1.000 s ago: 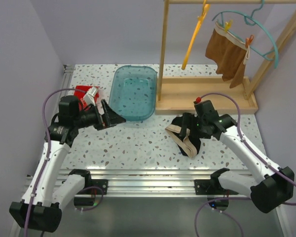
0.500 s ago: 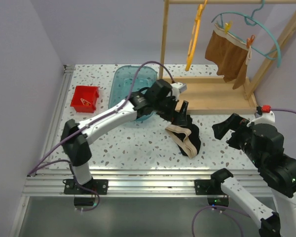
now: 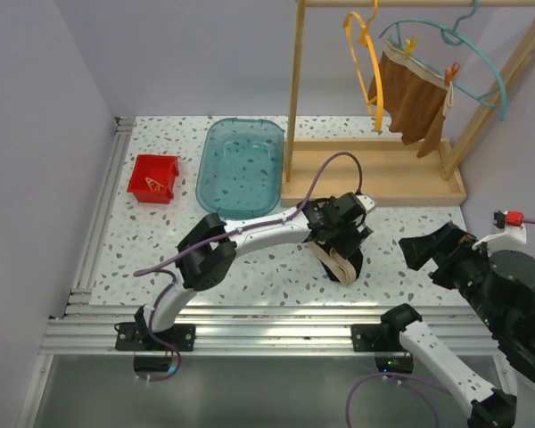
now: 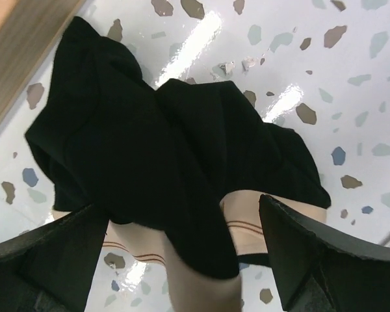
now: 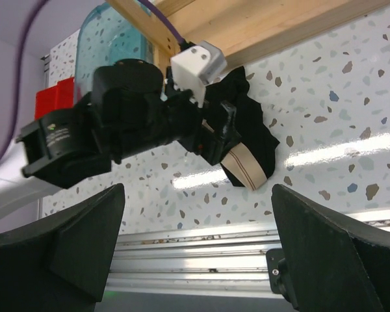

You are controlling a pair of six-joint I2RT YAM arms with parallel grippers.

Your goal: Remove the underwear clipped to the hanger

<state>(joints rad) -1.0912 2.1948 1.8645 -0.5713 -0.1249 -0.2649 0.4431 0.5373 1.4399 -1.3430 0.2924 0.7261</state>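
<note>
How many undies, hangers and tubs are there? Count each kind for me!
Underwear: 2, the black underwear and the brown underwear
Hangers: 2, the orange hanger and the teal hanger
Tubs: 2, the blue tub and the red bin
Total: 6

You have no word, number or brand to read in any view. The nearest candidate is a small pale mark [image 5: 52,128] on the black housing of the left arm [image 5: 84,153], seen from the right wrist, and it is too small to make out. On the black underwear [image 4: 169,162], the beige waistband [image 4: 247,221] carries only thin brown stripes, not lettering.
</note>
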